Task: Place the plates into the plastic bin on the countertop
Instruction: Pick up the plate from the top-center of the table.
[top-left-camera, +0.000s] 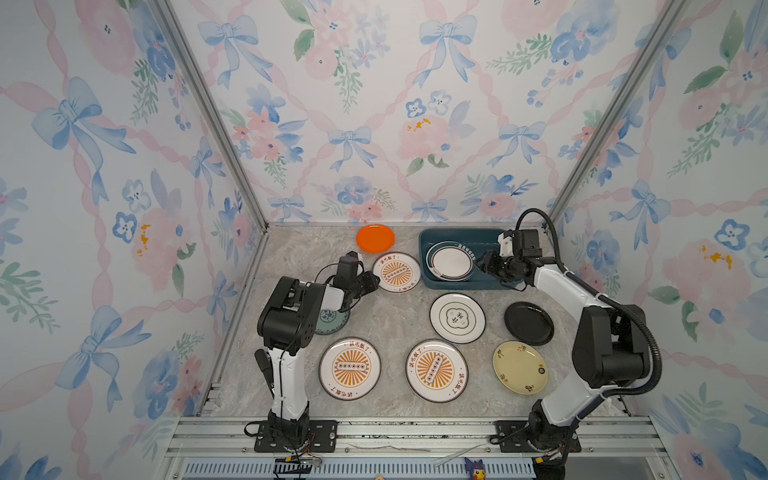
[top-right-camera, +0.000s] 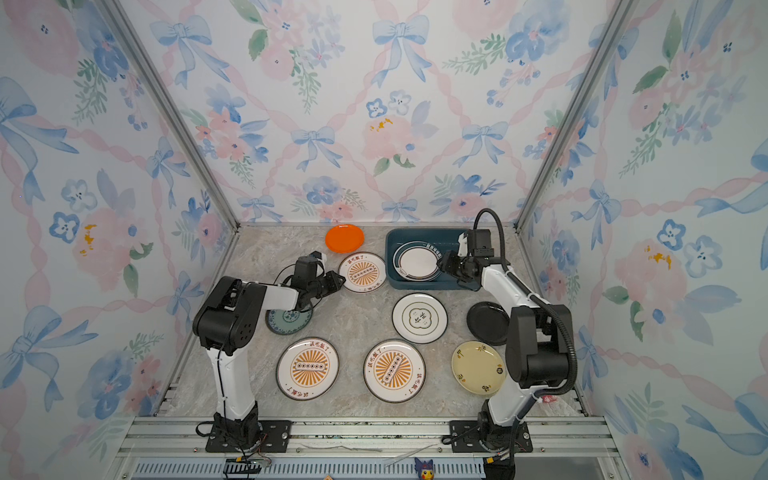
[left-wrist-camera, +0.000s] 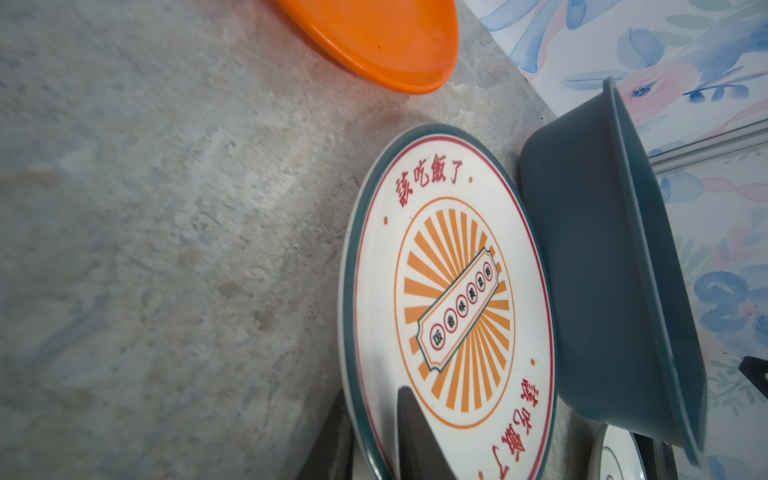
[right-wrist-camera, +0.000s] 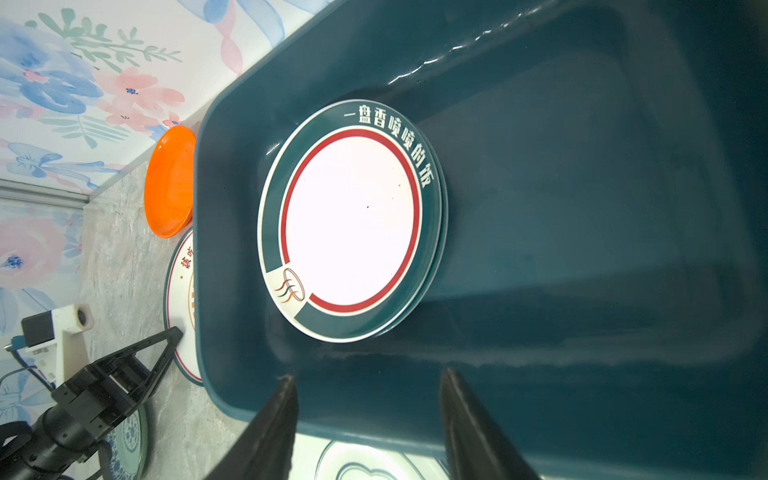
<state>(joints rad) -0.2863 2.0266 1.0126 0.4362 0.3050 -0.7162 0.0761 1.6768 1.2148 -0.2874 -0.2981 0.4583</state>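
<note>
My left gripper (top-left-camera: 376, 282) is closing on the left rim of a white sunburst plate (left-wrist-camera: 453, 291) lying beside the plastic bin (top-left-camera: 461, 233). One finger (left-wrist-camera: 415, 432) lies on the plate's face and the other sits under its edge. Inside the dark teal bin lies a navy-rimmed plate (right-wrist-camera: 351, 220). My right gripper (right-wrist-camera: 368, 374) hangs open over the bin's near side with nothing between its fingers. On the countertop (top-left-camera: 395, 324) lie an orange plate (top-left-camera: 375, 238), a green-emblem plate (top-left-camera: 457, 318), a black plate (top-left-camera: 528, 323), a pale yellow plate (top-left-camera: 519, 368) and two more sunburst plates (top-left-camera: 350, 368) (top-left-camera: 436, 371).
A teal patterned plate (top-left-camera: 332, 322) lies partly hidden under my left arm. Floral walls close the counter at the back and both sides. Aluminium rails (top-left-camera: 415, 432) run along the front, where both arm bases stand.
</note>
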